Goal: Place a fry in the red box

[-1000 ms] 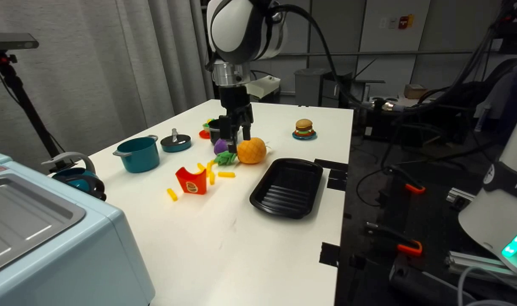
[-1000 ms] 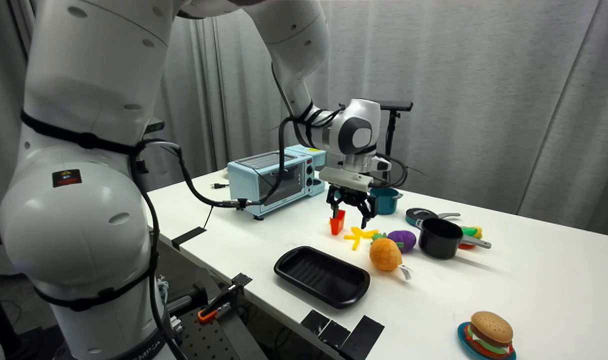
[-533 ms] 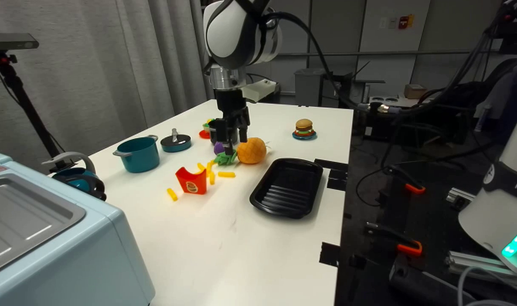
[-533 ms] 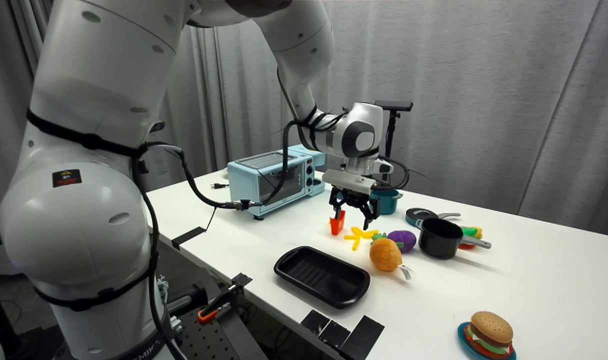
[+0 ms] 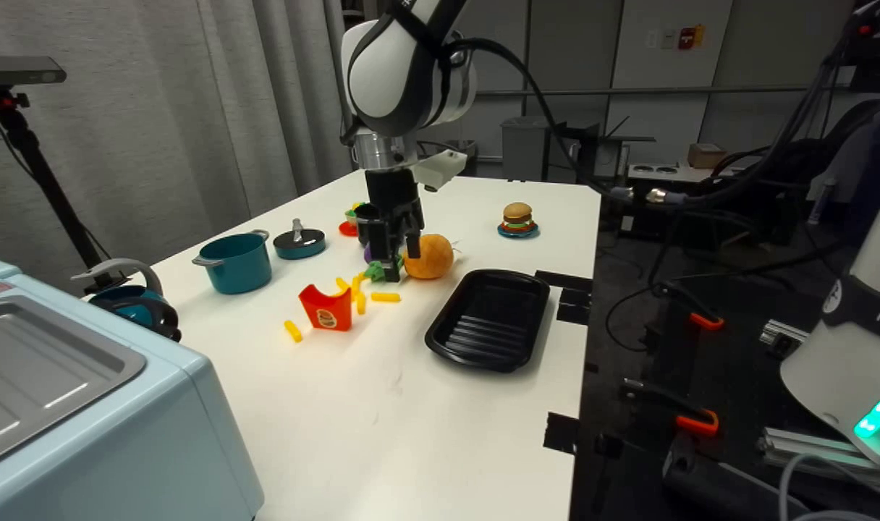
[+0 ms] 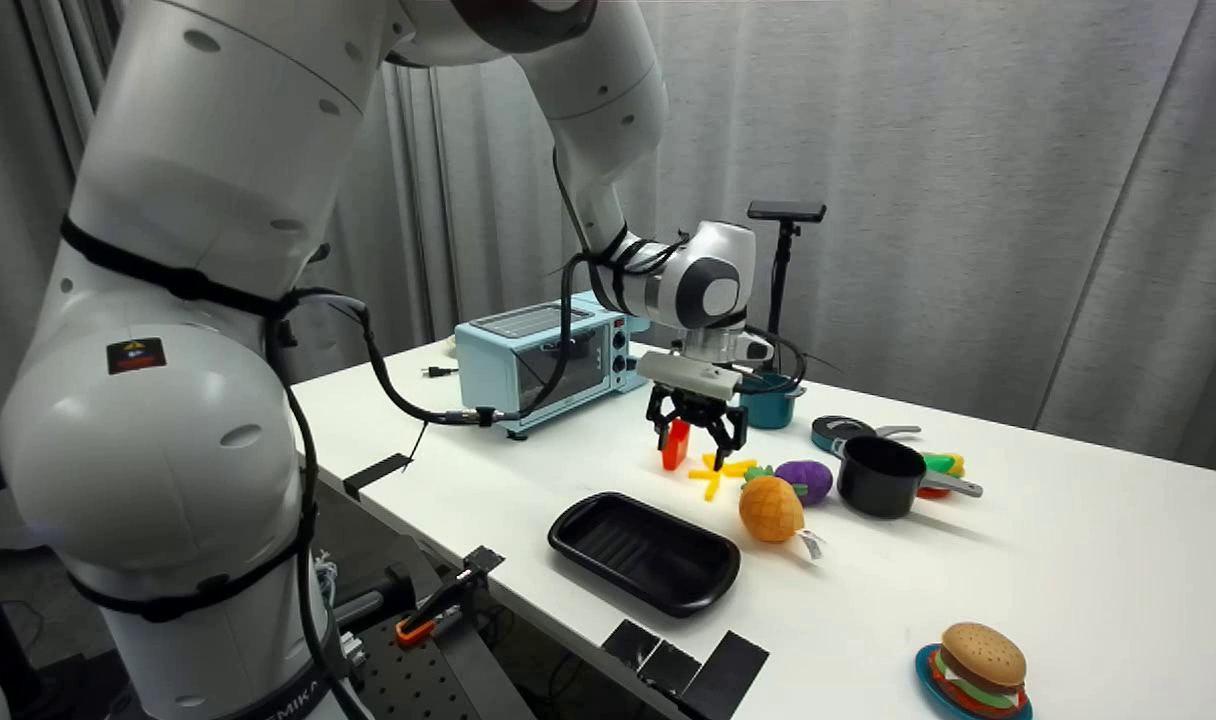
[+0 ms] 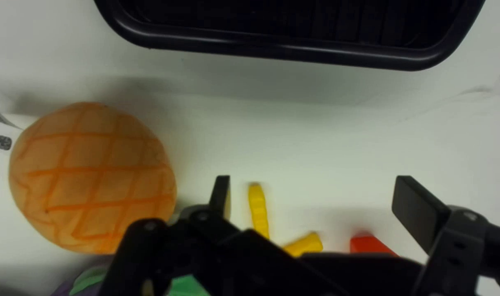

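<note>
Because fries lie beside the red box, we hold the gripper near it, jaws spread, presumably to take one.

See in an exterior view the gripper pointing down with parted fingertips, in front of green leaves and overlapping the edge of an orange toy; cannot tell contact from clearance. See the red box upright on the white table, with yellow fries lying just behind and a lone fry on the opposite side, apart. Cannot tell inside from behind for the yellow at its rim. Also see a ridged black pan, teal pot, burger on a plate, and light-blue appliance
</note>
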